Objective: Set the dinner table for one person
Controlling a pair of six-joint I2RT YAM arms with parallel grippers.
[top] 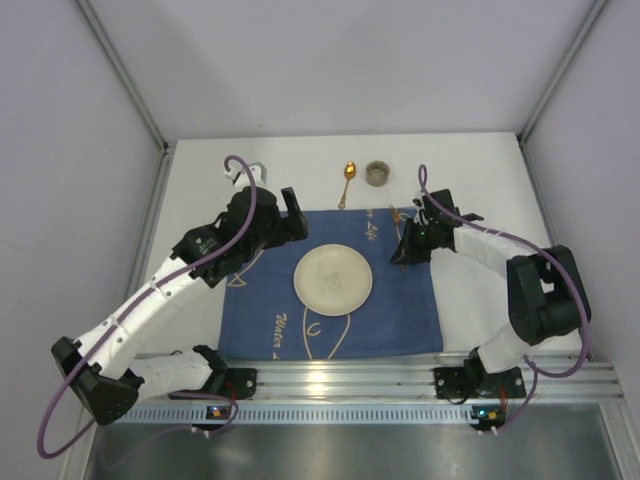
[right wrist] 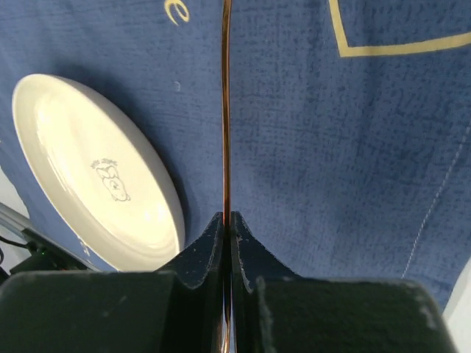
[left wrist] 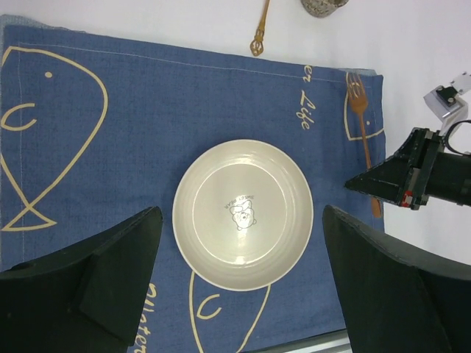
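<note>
Right wrist: hand (right wrist: 227,219) clamps fork (right wrist: 226,110); long axis near-far, tines far.

The plate (top: 333,276) is occupying the middle of the cloth (top: 270,290) on the surface (top: 470,170). The left pincer (left wrist: 241,213) is hanging above it with its jaws spread wide, though narrower than the rim. Right of the plate, the right pincer (right wrist: 227,220) is blocking the lane, pinching the fork (left wrist: 359,110) over the cloth's right edge. Beyond the cloth's far edge, the spoon (top: 347,180) and cup (top: 378,173) are standing near each other, narrowing that strip. Left of the plate, bare cloth is lying open under the left arm.
</note>
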